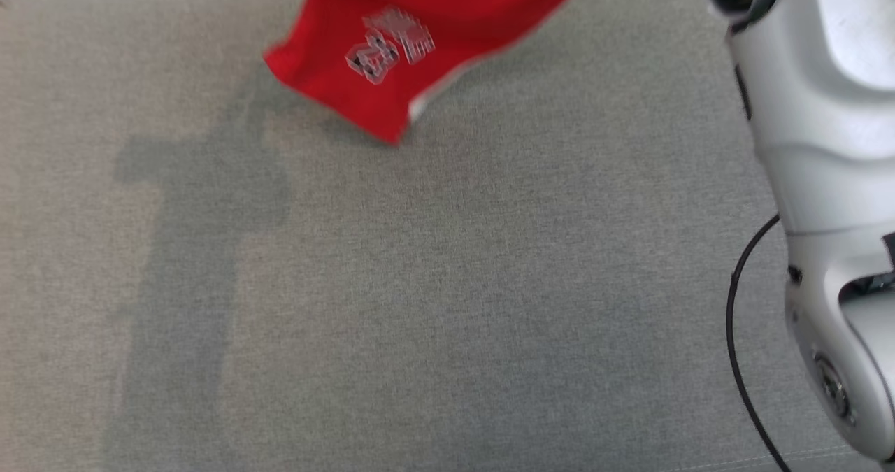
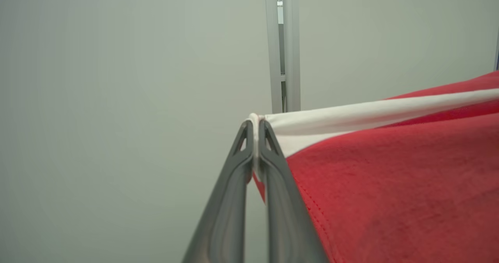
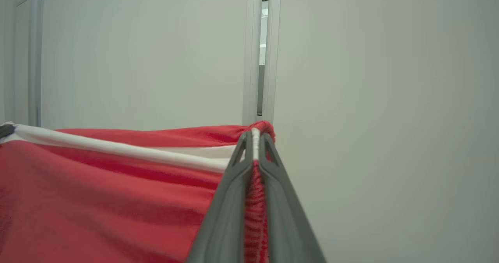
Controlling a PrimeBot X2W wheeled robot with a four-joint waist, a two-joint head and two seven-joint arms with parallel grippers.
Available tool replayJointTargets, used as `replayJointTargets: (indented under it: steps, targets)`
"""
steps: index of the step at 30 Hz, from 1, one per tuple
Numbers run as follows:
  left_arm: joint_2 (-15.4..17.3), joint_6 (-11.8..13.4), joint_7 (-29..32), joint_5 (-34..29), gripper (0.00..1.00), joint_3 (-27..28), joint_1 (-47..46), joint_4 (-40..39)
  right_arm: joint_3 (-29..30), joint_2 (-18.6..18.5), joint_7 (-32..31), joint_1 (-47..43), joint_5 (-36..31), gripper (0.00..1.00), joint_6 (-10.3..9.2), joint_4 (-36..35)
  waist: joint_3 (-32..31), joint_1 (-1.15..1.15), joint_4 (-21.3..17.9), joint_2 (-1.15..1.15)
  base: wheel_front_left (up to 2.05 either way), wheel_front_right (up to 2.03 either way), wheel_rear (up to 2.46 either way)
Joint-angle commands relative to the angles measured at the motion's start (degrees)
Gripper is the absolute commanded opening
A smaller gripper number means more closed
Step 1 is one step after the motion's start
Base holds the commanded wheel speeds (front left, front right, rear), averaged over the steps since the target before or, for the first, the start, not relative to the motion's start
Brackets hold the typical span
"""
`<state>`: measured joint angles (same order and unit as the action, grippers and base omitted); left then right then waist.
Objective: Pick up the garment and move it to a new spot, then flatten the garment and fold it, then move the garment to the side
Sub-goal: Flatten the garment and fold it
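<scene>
Both of my grippers hold the red garment point(image 1: 391, 45). From my head, it hangs at the top of the view, up off the gray cloth surface point(image 1: 447, 283). It has a white print on it (too blurry to read). My pale right arm point(image 1: 825, 143) is at the right side, with a thin black cable point(image 1: 741, 332) beside it.

From my left wrist, my left gripper point(image 2: 255, 128) is pinched shut on the white edge point(image 2: 351, 119) of the garment, right at the tips. The red cloth spreads away to the right of the fingers, in front of a pale wall point(image 2: 117, 99).

From my right wrist, my right gripper point(image 3: 255, 138) is pinched shut on a bunched-up corner of the garment. The cloth spreads away to the left of the fingers.
</scene>
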<state>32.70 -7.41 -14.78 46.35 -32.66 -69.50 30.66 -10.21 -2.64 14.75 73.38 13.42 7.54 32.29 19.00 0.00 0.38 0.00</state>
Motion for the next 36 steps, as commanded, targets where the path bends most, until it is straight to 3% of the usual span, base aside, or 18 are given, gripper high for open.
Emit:
replayJointTargets:
  steps: [1,6,10,18,25,36]
  targets:
    - [0.49,-0.09,-0.5,-1.23,0.0,2.25,-2.84,-0.51,1.3,-0.58,0.4,2.55,-1.3,0.0,-0.12,-0.52,5.59,0.0,0.19,0.0,0.0,0.0,0.0]
    - [-1.51,0.03,-0.36,-5.58,0.0,11.06,-4.8,-5.37,4.92,-0.54,0.44,5.6,-4.99,0.0,-0.14,-6.73,9.06,0.0,1.54,0.0,0.0,0.0,0.0]
    - [-3.61,0.02,-0.36,-7.78,0.0,14.82,0.87,-10.2,3.92,-0.4,0.45,2.05,-5.31,0.0,-0.12,-10.96,9.91,0.0,2.54,0.0,0.0,0.0,0.0]
    - [-8.42,0.02,-0.37,-7.58,0.0,16.39,20.84,-15.37,1.27,-0.45,0.47,-16.62,-0.69,0.0,-0.12,-15.26,6.71,0.0,3.36,0.0,0.0,0.0,0.0]
    - [-13.41,0.02,-0.38,-7.93,0.0,18.7,39.83,-14.53,0.39,-0.44,0.48,-36.84,4.56,0.0,-0.12,-19.0,1.07,0.0,2.85,0.0,0.0,0.0,0.0]
    - [-19.99,0.04,-0.39,-10.39,0.0,23.32,57.94,-13.52,3.9,-0.56,0.49,-57.46,10.36,0.0,-0.15,-23.98,-8.35,0.0,1.54,0.0,0.0,0.0,0.0]
